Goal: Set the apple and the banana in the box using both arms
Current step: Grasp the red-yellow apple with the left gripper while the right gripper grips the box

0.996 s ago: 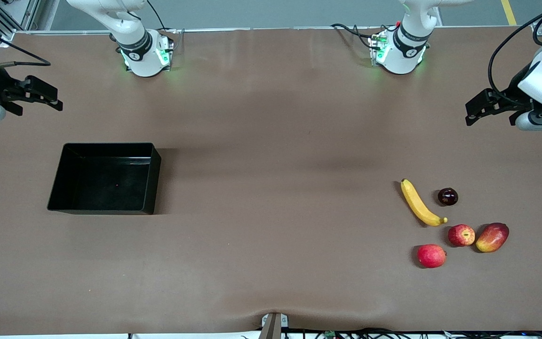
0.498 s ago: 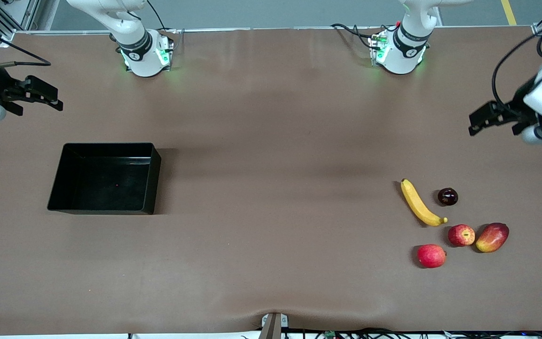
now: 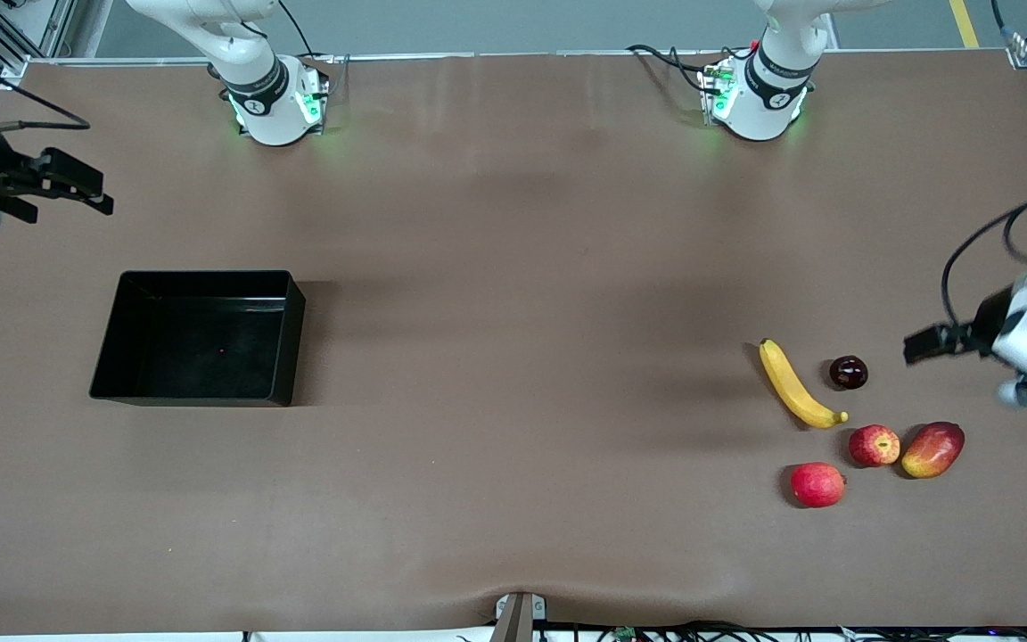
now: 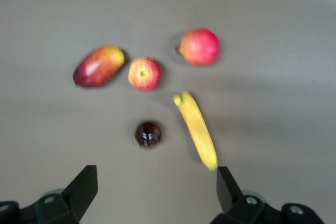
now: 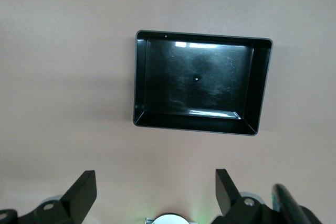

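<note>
left gripper [image 3: 928, 343]: released, up over table at 3 o'clock of dark fruit [image 3: 849, 372]
right gripper [image 3: 77, 183]: released, waits at 11 o'clock of box [image 3: 295, 312]
banana [image 3: 794, 385]: on table, 11 o'clock of apple [image 3: 874, 445]

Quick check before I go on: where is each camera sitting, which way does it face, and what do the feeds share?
Front view: high, facing both bases; box, banana, apple, left claw, right claw.
Left wrist view: above the fruit, facing down; its open claw.
Right wrist view: above the box, facing down; its open claw.
Shared: front and left wrist show the fruit; front and right wrist, the box.
</note>
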